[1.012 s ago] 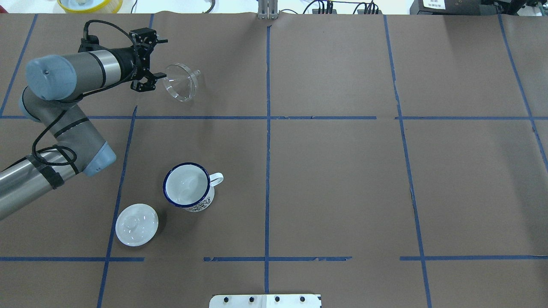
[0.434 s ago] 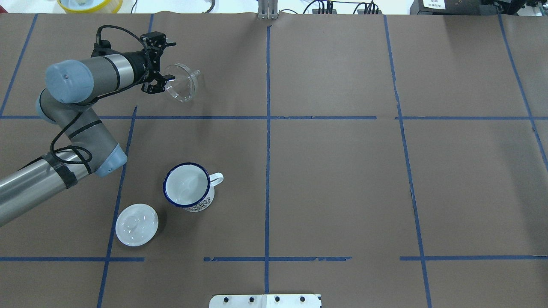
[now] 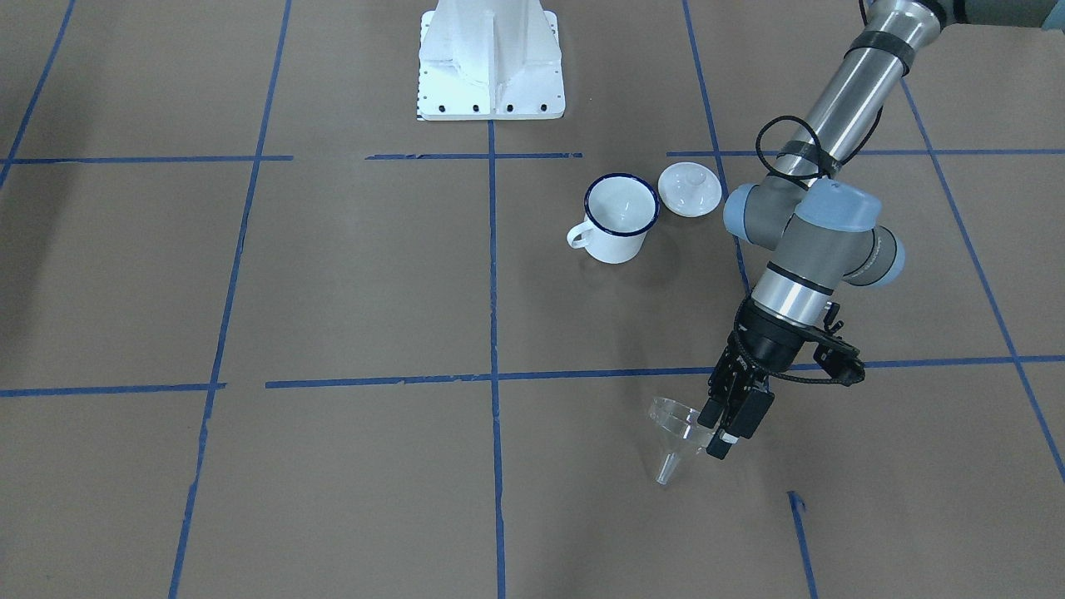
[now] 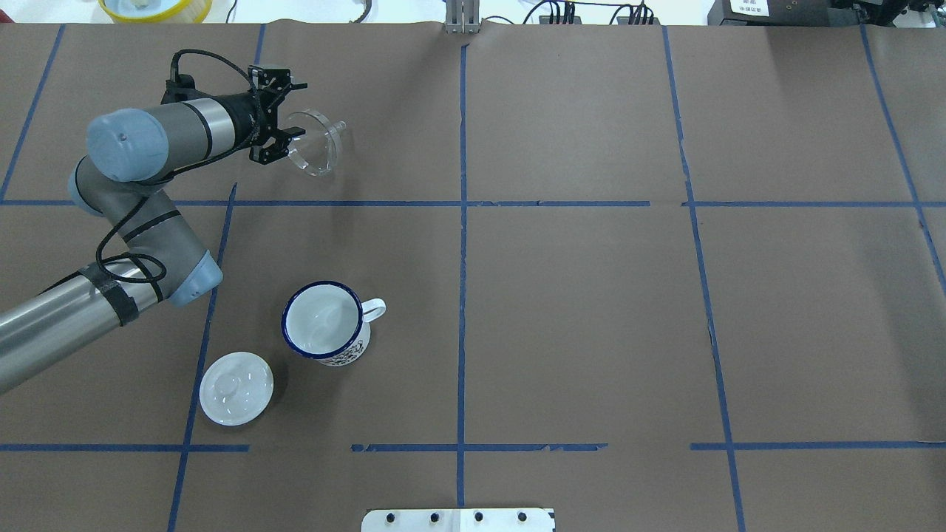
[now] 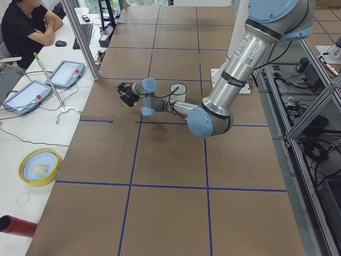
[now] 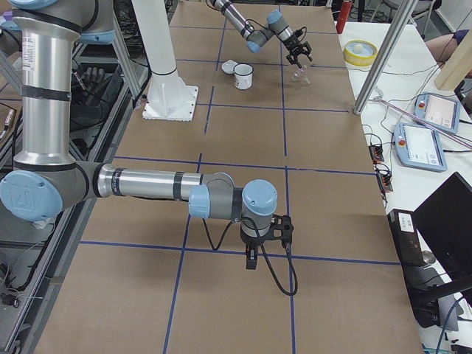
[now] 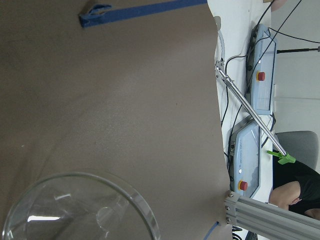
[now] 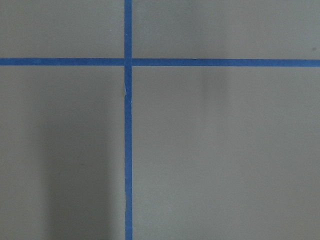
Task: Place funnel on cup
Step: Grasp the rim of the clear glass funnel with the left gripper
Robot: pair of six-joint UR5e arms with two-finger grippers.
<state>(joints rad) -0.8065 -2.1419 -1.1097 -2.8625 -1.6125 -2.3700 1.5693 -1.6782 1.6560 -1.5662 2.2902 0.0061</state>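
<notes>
Only partly is the funnel (image 7: 80, 210) being caught in the left wrist view, its clear plastic cone being cut off at the lower edge. Overhead, the left hand (image 4: 298, 109) is being held spread wide at the funnel's round mouth, with nothing being gripped. The funnel is being seen lying on its side on the brown paper counter (image 4: 591, 295), well apart from the cup (image 4: 325, 321). The white enamel cup is being shown upright near a round white lid (image 4: 236, 388). The right hand (image 6: 251, 258) is not clenched but open.
</notes>
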